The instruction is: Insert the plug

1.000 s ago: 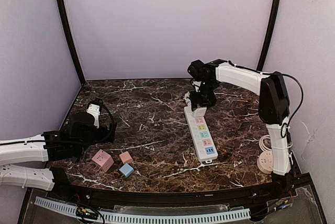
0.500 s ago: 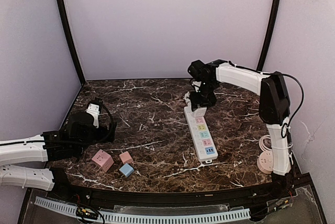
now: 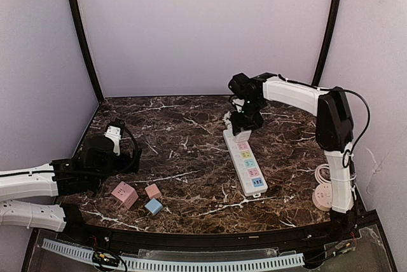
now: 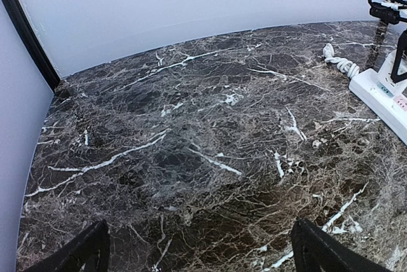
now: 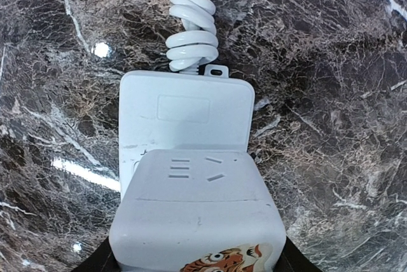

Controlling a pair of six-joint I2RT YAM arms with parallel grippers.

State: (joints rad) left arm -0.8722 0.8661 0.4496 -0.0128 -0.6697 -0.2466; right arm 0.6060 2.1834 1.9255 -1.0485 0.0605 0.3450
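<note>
Plug (image 5: 197, 215) white, boxy, tiger sticker; clamped in right gripper (image 3: 241, 132) over power strip (image 5: 184, 113).

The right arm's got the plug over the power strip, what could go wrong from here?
1. The plug in the right gripper hides the sockets beneath it, so alignment can't be checked; its prongs may miss the slots and jam on the strip.
2. Nothing holds the strip down; the left gripper is open and far off, so a push could slide or tilt it.
</note>
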